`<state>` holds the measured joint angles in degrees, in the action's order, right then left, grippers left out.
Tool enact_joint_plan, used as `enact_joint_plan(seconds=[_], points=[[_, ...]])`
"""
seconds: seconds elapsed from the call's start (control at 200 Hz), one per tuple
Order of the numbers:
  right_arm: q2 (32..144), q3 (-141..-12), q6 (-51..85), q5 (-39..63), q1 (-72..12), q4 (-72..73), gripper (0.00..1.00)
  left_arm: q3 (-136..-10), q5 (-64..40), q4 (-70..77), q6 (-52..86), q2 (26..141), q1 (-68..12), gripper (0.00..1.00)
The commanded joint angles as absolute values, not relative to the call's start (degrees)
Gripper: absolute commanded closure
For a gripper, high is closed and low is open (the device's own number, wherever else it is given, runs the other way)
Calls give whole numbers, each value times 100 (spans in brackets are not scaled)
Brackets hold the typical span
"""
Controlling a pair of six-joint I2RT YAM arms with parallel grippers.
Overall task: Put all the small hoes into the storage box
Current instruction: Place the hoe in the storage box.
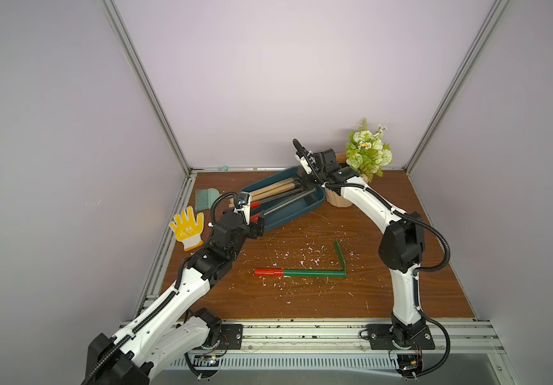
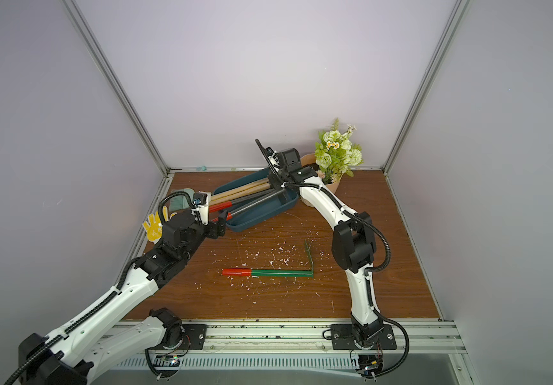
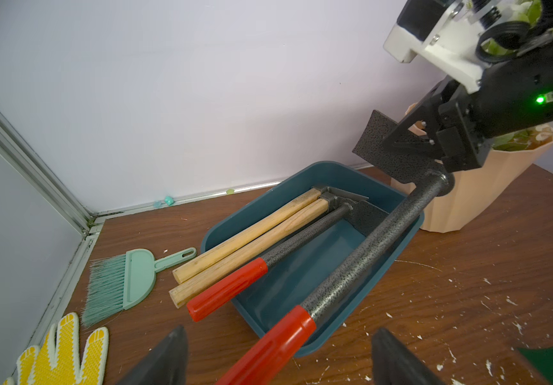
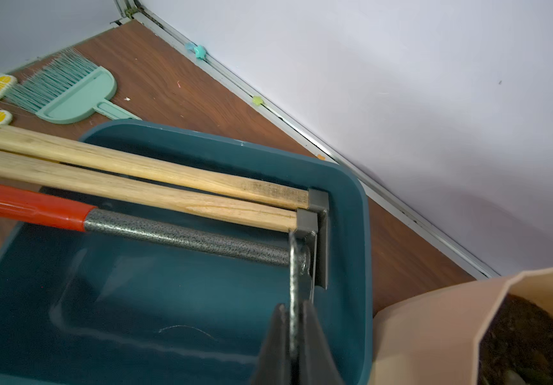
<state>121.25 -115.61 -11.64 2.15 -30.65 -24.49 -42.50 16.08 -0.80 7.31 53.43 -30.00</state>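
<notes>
Speckled steel hoe (image 3: 368, 253), blade pinched by right tool (image 4: 295, 310), slants over the box (image 3: 301, 171); left tool (image 3: 280, 333) open astride its red grip. Apparently placing; next: lower, release.

You've got the storage box (image 1: 285, 220) at the back of the tabletop (image 1: 368, 293), with the flowerpot (image 1: 338, 200) just right of it. The brush (image 1: 207, 197) is left of it, and the glove (image 1: 186, 228) is in front of the brush. Three tools (image 1: 270, 190) lie inside, handles poking out left. The small hoe (image 1: 288, 202) runs above its front side. An L-shaped tool (image 1: 315, 273) lies out front.
</notes>
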Motion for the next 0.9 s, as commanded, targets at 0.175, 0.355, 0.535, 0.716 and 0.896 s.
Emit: enact_joint_plan(seconds=[0.175, 0.355, 0.535, 0.716, 0.896], points=[[12420, -11896, -1270, 866, -3050, -1832, 100, -4526, 1819, -376, 861, 5213, -2953, 13], [12629, -11737, -1232, 946, -2981, -1611, 100, -4545, 1874, -464, 853, 5234, -2951, 13], [12577, -11262, -1108, 963, -2874, -1226, 100, -4466, 1956, -432, 888, 5201, -2948, 13], [12573, -10787, -1016, 976, -2787, -890, 100, -4506, 1983, -476, 870, 5256, -2947, 13], [12702, -10723, -966, 1061, -2686, -692, 100, -4526, 1969, -498, 864, 5352, -2957, 13]])
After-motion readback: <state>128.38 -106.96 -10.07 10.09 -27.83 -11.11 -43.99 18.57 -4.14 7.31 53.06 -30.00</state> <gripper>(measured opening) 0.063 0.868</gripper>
